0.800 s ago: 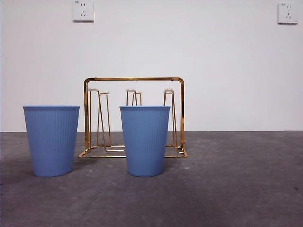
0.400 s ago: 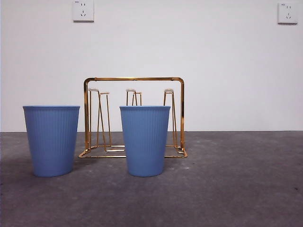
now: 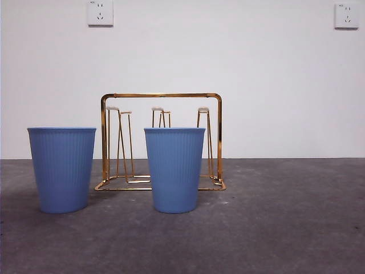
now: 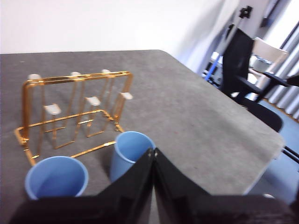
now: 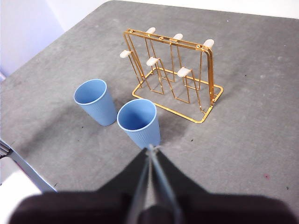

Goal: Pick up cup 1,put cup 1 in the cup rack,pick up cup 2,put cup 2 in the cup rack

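Observation:
Two blue ribbed cups stand upright on the grey table: one (image 3: 62, 169) at the left, one (image 3: 174, 169) in the middle. The gold wire cup rack (image 3: 161, 142) stands just behind them, its prongs bare. In the left wrist view the cups (image 4: 56, 176) (image 4: 130, 151) and the rack (image 4: 74, 109) lie ahead of my left gripper (image 4: 153, 151), which is shut and empty above the table. In the right wrist view my right gripper (image 5: 152, 149) is shut and empty, high above, near the middle cup (image 5: 138, 120); the other cup (image 5: 95, 101) and rack (image 5: 173, 72) lie beyond. Neither gripper shows in the front view.
A white wall with two sockets (image 3: 100, 12) (image 3: 346, 15) stands behind the table. The left wrist view shows the table's edge (image 4: 261, 154) and a black chair (image 4: 243, 65) beyond it. The right wrist view shows another table edge (image 5: 28, 74).

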### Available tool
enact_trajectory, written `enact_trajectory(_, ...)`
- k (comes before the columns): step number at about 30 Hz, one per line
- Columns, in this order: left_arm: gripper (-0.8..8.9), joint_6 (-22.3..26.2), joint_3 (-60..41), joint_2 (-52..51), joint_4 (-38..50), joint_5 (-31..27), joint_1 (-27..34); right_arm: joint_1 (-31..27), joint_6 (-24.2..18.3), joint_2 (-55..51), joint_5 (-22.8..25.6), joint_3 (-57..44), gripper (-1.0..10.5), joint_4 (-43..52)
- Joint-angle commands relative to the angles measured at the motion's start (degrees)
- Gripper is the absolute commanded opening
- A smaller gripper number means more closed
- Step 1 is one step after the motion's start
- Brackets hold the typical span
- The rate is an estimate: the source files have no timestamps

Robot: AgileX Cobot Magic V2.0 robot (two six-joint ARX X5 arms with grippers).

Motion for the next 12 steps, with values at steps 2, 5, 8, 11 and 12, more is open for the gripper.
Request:
enact_trajectory(2, 5.64, 0.8, 0.2, 0.3, 0.8, 1.0, -0.3, 0.1, -0.1, 0.1, -0.2, 0.2, 3.6, 0.3)
enact_trajectory(5, 7.59, -0.7, 0.5, 0.7, 0.7, 1.0, -0.3, 0.1, 0.1, 0.4, -0.2, 0.3, 5.8, 0.3)
enact_trajectory(8, 7.58, -0.7, 1.1, 1.0, 0.7, 1.0, -0.3, 0.1, 0.5, 0.8, -0.2, 0.3, 6.0, 0.4)
enact_trajectory(11, 7.58, -0.7, 2.2, 1.7, 0.7, 1.0, -0.3, 0.1, 0.5, 1.3, -0.7, 0.3, 6.0, 0.5)
enact_trajectory(12, 7.58, -0.7, 2.8, 1.9, 0.6, 1.0, -0.3, 0.1, 0.6, 1.6, -1.0, 0.3, 6.0, 0.7)
